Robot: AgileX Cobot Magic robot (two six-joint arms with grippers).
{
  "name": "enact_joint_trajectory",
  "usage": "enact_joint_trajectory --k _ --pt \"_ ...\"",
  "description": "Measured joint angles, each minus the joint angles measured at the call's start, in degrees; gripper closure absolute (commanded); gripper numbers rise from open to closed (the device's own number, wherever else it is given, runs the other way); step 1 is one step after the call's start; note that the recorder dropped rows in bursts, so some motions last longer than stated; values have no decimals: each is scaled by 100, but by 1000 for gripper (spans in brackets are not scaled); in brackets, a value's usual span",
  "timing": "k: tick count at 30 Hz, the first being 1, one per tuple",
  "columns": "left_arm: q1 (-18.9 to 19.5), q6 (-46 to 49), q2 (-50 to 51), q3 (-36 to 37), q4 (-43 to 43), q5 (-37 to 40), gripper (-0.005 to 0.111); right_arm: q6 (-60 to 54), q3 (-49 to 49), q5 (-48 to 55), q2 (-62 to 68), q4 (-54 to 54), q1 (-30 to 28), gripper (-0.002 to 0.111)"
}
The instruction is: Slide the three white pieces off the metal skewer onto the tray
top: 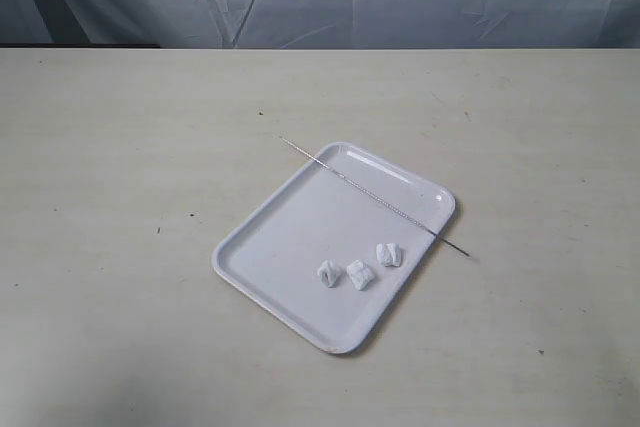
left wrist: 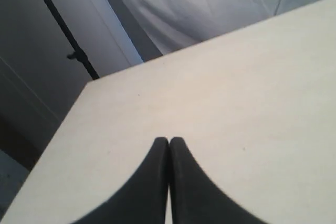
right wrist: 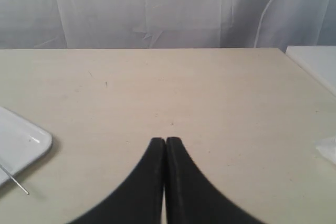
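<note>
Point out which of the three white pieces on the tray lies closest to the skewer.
The rightmost piece in the exterior view: it sits close by the metal skewer, while the middle piece and the left piece lie farther from it.

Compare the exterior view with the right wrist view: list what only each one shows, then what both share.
Only the exterior view: the three pieces, lying loose on the tray and off the skewer, which lies bare across one end of the tray, both tips overhanging.
Only the right wrist view: the right end effector, shut and empty above the table.
Both: the table, the tray (only one corner in the wrist view) and the skewer (only its tip there).
</note>
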Motion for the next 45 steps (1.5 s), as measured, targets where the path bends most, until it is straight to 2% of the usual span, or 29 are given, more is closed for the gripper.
enact_joint_trajectory --k 7,20,22,25,28,34,45 --pt "0 10 0 91 344 676 107 473 0 57 0 0 0 109" --pt "12 10 -172 91 704 978 107 509 0 64 0 -168 0 109" --pt "37 -120 -299 91 465 1049 107 509 0 64 0 -230 0 109" --pt "58 -515 -706 91 -568 1303 107 509 0 64 0 -351 0 109" --pt "58 -630 -1198 91 -1192 1590 107 509 0 64 0 -393 0 109" --pt "58 -403 -1699 91 -1442 1918 107 509 0 64 0 -388 0 109" --pt "58 -236 -1808 91 -1324 2036 107 279 0 17 0 -224 0 109"
